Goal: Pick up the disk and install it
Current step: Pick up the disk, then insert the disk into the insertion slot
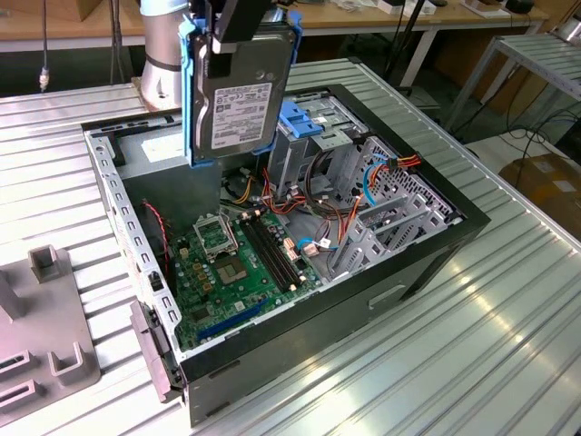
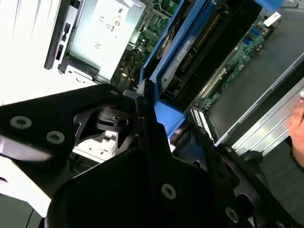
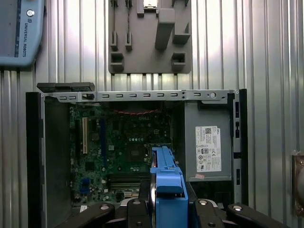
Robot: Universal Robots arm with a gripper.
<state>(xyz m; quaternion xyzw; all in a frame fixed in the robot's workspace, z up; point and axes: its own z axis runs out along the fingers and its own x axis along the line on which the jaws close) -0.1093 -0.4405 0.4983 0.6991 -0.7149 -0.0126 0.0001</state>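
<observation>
The disk [image 1: 241,100], a grey metal drive with a white label in a blue carrier frame, hangs upright above the open computer case [image 1: 363,300]. My gripper [image 1: 238,32] is shut on its top edge. The disk hovers over the case's back part, next to the metal drive cage [image 1: 313,150] with its blue latch piece [image 1: 307,116]. In the first wrist view the blue frame [image 3: 166,183] shows edge-on between the black fingers [image 3: 135,211], over the motherboard [image 3: 128,147]. In the second wrist view the disk's blue edge [image 2: 168,90] runs out from the gripper [image 2: 166,121].
A grey fixture block [image 1: 45,336] lies on the ribbed metal table [image 1: 472,318] at the exterior view's left. Cables and brackets fill the case beside the cage. A power supply [image 3: 209,147] sits in one corner. A hand [image 2: 299,118] shows beyond the case.
</observation>
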